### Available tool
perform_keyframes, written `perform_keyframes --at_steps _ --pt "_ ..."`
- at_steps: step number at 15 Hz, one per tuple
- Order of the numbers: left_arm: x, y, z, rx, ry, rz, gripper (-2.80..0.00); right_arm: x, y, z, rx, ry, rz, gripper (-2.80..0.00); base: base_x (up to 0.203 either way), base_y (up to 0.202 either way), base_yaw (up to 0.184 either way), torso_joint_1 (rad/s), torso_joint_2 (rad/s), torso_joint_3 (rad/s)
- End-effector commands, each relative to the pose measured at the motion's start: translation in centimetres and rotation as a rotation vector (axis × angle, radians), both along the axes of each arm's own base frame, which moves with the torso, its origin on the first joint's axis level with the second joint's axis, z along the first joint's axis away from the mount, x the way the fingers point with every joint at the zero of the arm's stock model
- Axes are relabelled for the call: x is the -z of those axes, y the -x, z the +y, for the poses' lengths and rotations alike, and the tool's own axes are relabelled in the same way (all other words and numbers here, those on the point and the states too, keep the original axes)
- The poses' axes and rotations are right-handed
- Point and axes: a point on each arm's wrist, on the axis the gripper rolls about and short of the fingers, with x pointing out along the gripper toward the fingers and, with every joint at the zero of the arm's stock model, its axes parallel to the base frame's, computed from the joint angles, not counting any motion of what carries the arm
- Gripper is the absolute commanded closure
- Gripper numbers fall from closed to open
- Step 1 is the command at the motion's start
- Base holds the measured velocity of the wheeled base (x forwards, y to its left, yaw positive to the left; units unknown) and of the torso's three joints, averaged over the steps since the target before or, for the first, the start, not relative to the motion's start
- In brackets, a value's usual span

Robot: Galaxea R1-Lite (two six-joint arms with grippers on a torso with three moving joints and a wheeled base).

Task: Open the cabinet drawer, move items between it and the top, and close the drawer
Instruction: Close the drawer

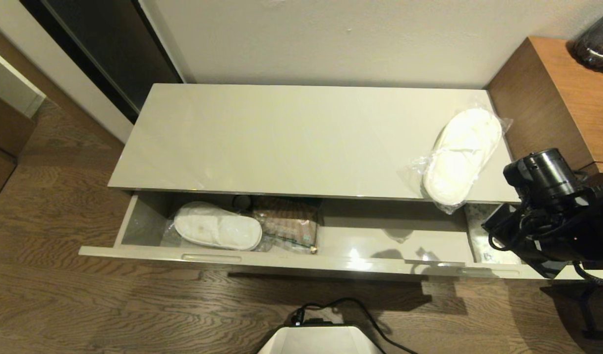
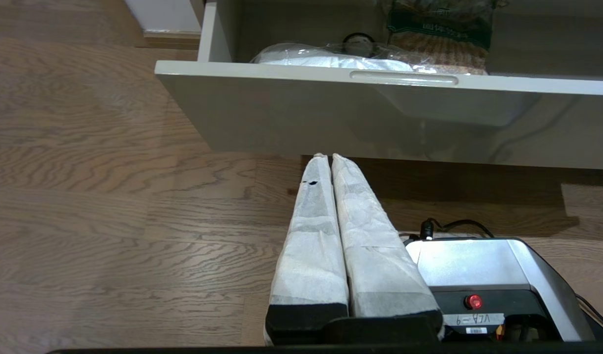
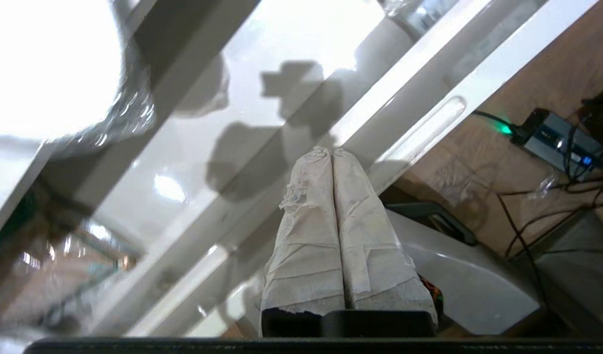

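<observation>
The cabinet drawer [image 1: 301, 259] stands pulled open under the glossy beige top [image 1: 281, 137]. One bagged white slipper pair [image 1: 461, 155] lies on the top's right end, overhanging the front edge. Another slipper pair [image 1: 217, 231] lies in the drawer's left part, with a small black tape roll [image 1: 242, 200] behind it. My right gripper [image 3: 330, 152] is shut and empty, above the drawer's right end near its handle recess [image 3: 424, 132]. My left gripper [image 2: 327, 156] is shut and empty, low over the floor before the drawer front [image 2: 330, 108].
A brown bag with a green label [image 1: 289, 226] lies in the drawer beside the slippers. A brown wooden unit [image 1: 566, 88] carrying a dark glass vessel [image 1: 596, 44] stands right of the cabinet. My base [image 1: 321, 339] and cables [image 3: 557, 137] are on the wooden floor.
</observation>
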Motion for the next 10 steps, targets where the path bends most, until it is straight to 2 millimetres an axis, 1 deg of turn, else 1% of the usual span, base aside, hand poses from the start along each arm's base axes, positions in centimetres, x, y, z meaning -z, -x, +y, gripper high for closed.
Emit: perform_keyframes --at_steps 1,2,6,8,9,10 --pt "0.0 0.0 0.0 0.001 0.001 0.001 0.0 -0.1 1.4 -0.1 -0.066 -0.008 0.035 0.0 0.0 0.0 0.0 0.0 0.0 0.0" --pt "0.0 0.0 0.0 0.001 -0.001 0.001 0.0 0.7 1.4 0.0 -0.088 -0.017 0.075 0.0 0.0 0.0 0.0 0.0 0.0 0.0" --pt "0.0 0.0 0.0 0.001 0.001 0.001 0.0 5.0 -0.4 0.6 -0.08 0.009 0.27 0.0 0.0 0.0 0.0 0.0 0.0 0.0" --pt "0.0 0.0 0.0 0.001 -0.001 0.003 0.0 7.8 -1.5 0.9 -0.037 0.017 0.367 0.0 0.0 0.0 0.0 0.0 0.0 0.0" --pt "0.0 0.0 0.0 -0.001 0.0 0.001 0.0 8.5 -1.7 0.9 -0.023 0.019 0.39 0.0 0.0 0.0 0.0 0.0 0.0 0.0" --pt "0.0 0.0 0.0 0.001 -0.001 0.001 0.0 8.7 -1.8 1.0 -0.017 0.017 0.393 0.0 0.0 0.0 0.0 0.0 0.0 0.0"
